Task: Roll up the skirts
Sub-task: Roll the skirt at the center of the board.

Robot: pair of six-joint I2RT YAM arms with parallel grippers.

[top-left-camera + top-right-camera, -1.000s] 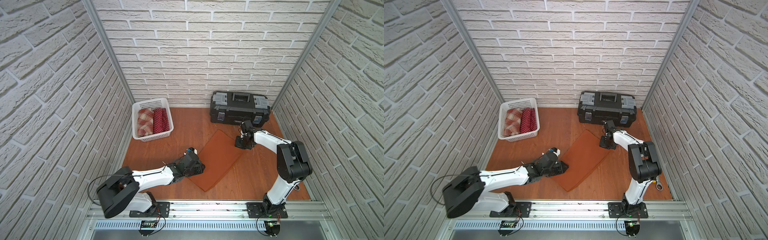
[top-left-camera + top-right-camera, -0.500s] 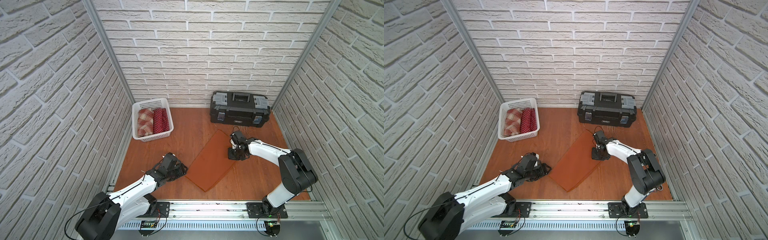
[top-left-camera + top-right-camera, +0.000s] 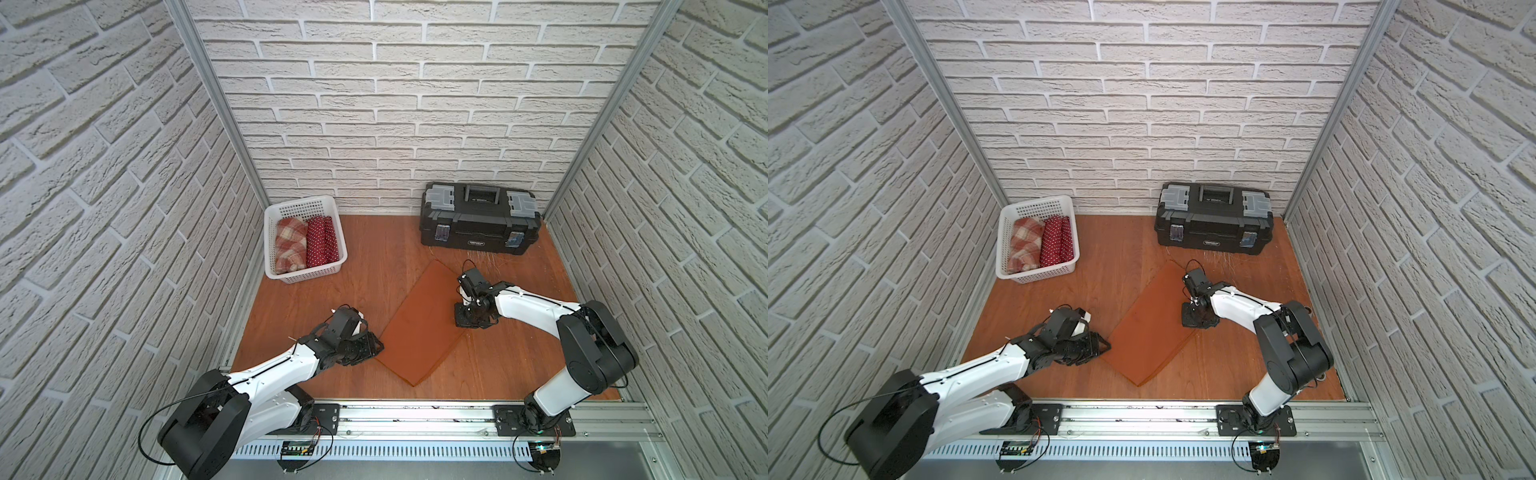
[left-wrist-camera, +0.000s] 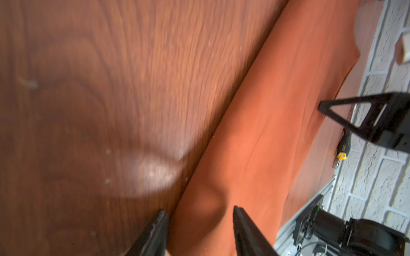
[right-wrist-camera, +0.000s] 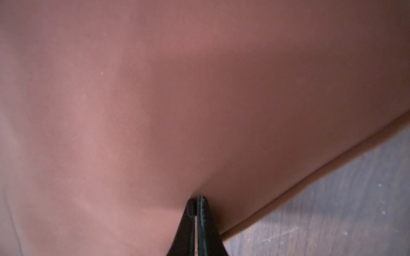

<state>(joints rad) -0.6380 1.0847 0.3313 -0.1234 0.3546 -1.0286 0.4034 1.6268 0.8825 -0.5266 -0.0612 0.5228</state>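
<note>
The rust-orange skirt (image 3: 419, 328) (image 3: 1148, 332) lies flat and unrolled on the wooden surface (image 3: 374, 257), just in front of the black toolbox (image 3: 478, 222). Its long axis runs on a slant. One corner points toward the toolbox's front, and the opposite end lies well away from the toolbox, angled toward the left arm's side.

The right end effector (image 3: 468, 323) (image 5: 197, 199) points down onto the skirt's long edge on the toolbox side. Its jaws are pressed together with the tips on the cloth just inside that edge. I cannot tell whether a fold is caught between them.

The left end effector (image 3: 375, 346) (image 4: 199, 211) sits at the skirt's left corner with its jaws spread. One fingertip is over the bare wood just beside the edge, the other over the cloth, and a small hump of fabric rises between them.

The plaid skirt (image 3: 289, 246) and the polka-dot skirt (image 3: 320, 243) lie rolled side by side in the white basket (image 3: 309, 275). The basket stands well apart from the toolbox along the same wall, and both rolls run parallel to the toolbox's short sides.
</note>
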